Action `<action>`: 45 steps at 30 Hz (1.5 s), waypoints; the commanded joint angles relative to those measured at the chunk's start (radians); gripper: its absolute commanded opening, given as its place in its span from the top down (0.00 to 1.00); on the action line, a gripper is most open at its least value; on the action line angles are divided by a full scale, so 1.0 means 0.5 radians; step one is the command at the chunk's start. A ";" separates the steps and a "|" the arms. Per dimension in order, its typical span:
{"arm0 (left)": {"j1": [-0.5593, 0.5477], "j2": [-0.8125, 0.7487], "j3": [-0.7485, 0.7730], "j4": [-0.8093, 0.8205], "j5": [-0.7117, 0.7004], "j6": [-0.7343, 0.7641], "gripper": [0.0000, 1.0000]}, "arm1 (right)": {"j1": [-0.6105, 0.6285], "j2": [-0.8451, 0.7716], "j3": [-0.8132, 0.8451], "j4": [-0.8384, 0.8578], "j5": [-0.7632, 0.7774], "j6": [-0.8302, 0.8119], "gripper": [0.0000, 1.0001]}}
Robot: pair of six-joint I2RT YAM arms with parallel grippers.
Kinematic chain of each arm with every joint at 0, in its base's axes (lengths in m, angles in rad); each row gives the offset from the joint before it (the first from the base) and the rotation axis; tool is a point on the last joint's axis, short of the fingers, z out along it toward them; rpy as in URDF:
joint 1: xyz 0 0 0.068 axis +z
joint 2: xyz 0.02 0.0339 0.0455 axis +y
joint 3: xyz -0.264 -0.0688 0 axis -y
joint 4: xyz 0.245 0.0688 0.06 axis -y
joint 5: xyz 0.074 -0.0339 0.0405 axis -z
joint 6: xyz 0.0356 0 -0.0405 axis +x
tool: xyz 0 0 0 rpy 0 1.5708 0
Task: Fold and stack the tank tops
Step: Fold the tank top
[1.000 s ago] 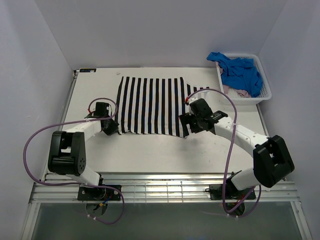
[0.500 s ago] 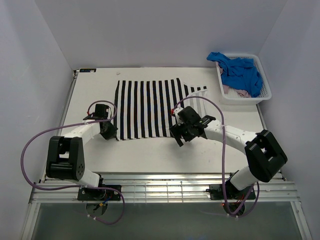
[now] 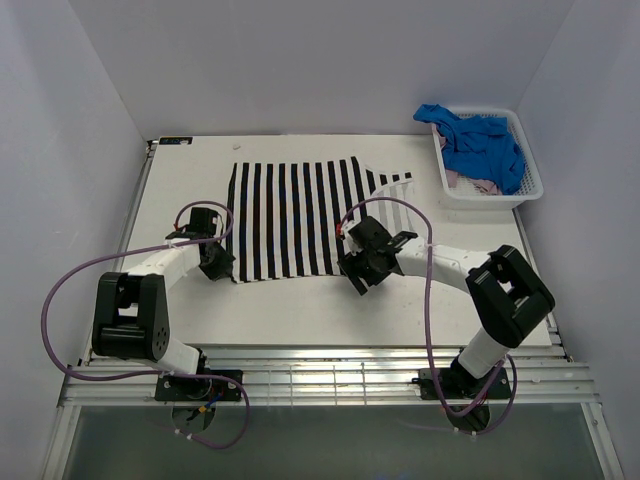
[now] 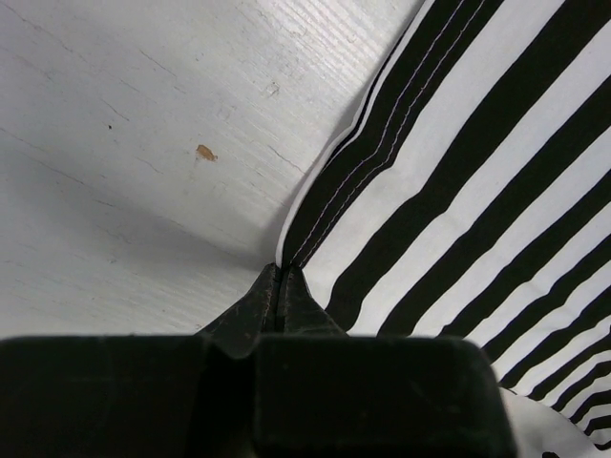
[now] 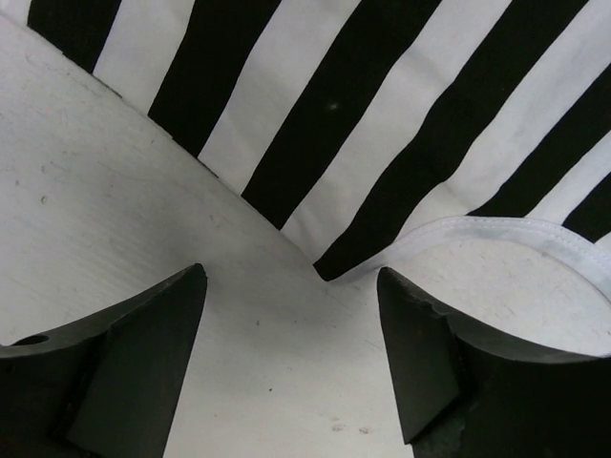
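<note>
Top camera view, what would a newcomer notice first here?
The black-and-white striped tank top lies spread flat mid-table. The left fingers are pinched shut on its near-left corner, while the right fingers stand open at its near-right corner. Far right, a white basket holds a bright blue top.

White arms [image 3: 165, 260], black joints [image 3: 128, 305] (purple cables [image 3: 44, 312])

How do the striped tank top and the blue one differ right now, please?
The striped tank top lies spread flat on the table; the blue tank top sits bunched in the basket. The striped one's corner is pinched by the left gripper; the blue one is untouched. Both are unfolded.
</note>
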 commanded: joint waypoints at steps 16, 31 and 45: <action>-0.007 -0.044 0.175 -0.077 -0.008 0.027 1.00 | -0.017 0.016 0.053 0.035 -0.019 0.010 0.91; 0.048 -0.136 0.325 -0.160 0.099 0.027 1.00 | -0.109 -0.042 0.279 -0.226 -0.062 0.084 0.92; 0.144 -0.001 0.555 -0.136 0.320 0.034 1.00 | -0.272 0.034 0.519 -0.346 -0.313 0.035 0.92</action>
